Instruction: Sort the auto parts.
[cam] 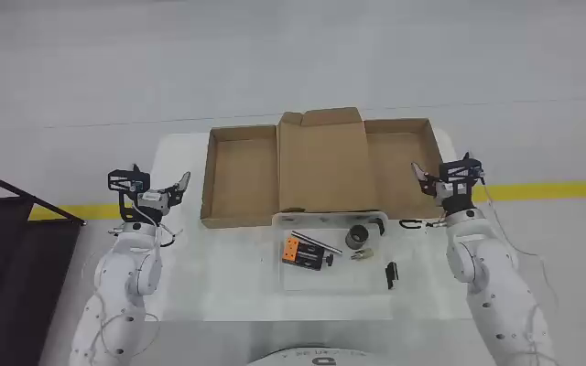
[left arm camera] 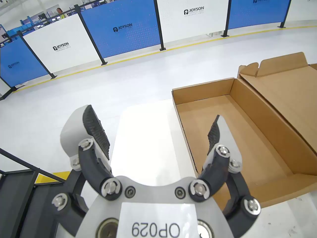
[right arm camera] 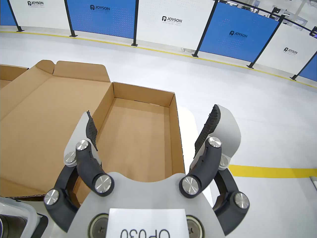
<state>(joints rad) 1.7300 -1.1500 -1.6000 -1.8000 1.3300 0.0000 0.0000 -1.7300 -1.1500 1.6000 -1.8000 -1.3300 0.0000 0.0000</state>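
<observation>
Claws and parts on the white desk (cam: 183, 274), top view. The left claw (cam: 157, 183) hangs at centre left of the frame, off the left end of the cardboard box (cam: 240, 178). Its jaws are spread wide and grip nothing, as its wrist view confirms (left arm camera: 152, 115). The right claw (cam: 447, 174) hangs at centre right, over the right end of the box, likewise spread wide and holding nothing (right arm camera: 151, 110).

The box lies across the upper middle of the frame. It has an open compartment at each end, and a flat flap (cam: 325, 165) covers the middle. Both wrist views show bare cardboard floors (left arm camera: 223, 130) (right arm camera: 138, 134).

Just below the box, at centre frame, stands a clear tray (cam: 339, 274) with the auto parts in it:
- an orange block (cam: 293, 249) at its left
- a metal rod (cam: 318, 242) lying slantwise just beside the block
- a dark cylinder (cam: 358, 237) to the right
- a small grey piece (cam: 363, 254) just below the cylinder

Outside the tray, a black piece (cam: 391, 273) lies on the desk near its lower right corner. A black clip (cam: 410, 223) lies near its upper right corner.
</observation>
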